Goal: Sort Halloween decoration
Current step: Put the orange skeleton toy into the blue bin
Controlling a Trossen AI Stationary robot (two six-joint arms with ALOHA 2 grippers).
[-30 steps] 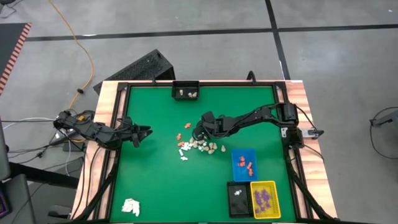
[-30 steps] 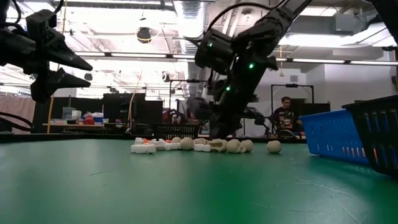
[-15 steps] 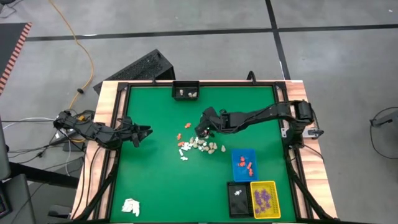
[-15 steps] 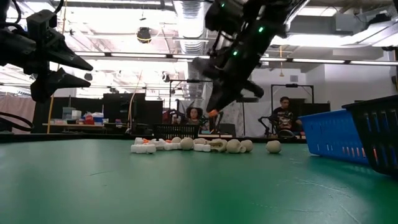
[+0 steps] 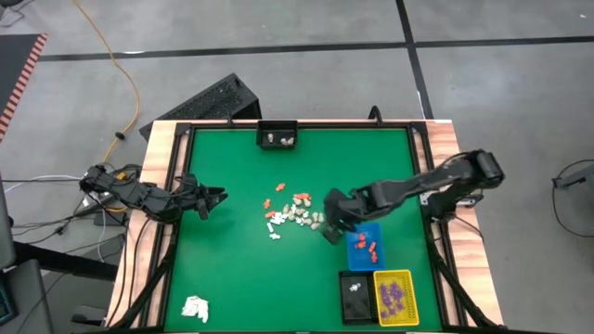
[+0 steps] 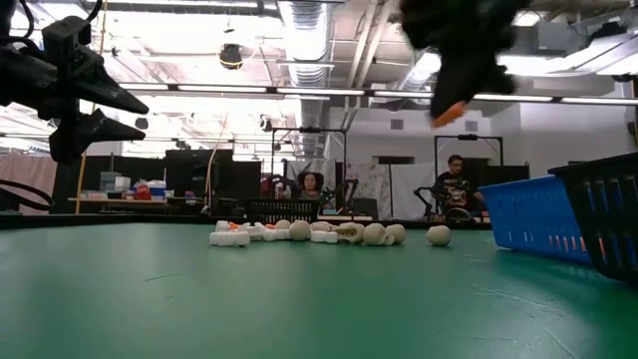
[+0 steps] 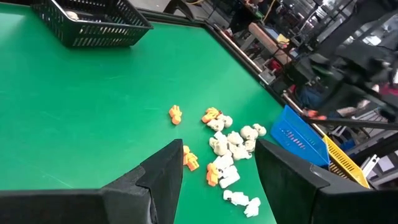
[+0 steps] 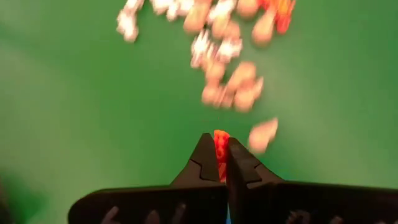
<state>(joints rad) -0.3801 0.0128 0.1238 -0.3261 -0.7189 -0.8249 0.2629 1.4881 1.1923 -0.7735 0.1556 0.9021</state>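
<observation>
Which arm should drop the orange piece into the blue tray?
Right. The right gripper is shut on the orange piece and is raised at the edge of the blue tray, which already holds orange pieces. The left gripper waits, open, near the table's left edge.

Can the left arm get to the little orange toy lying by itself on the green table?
Probably yes. The left tool is open and holds nothing, and only bare green table lies between it and the lone small orange figurine. The right tool is busy farther off.
</observation>
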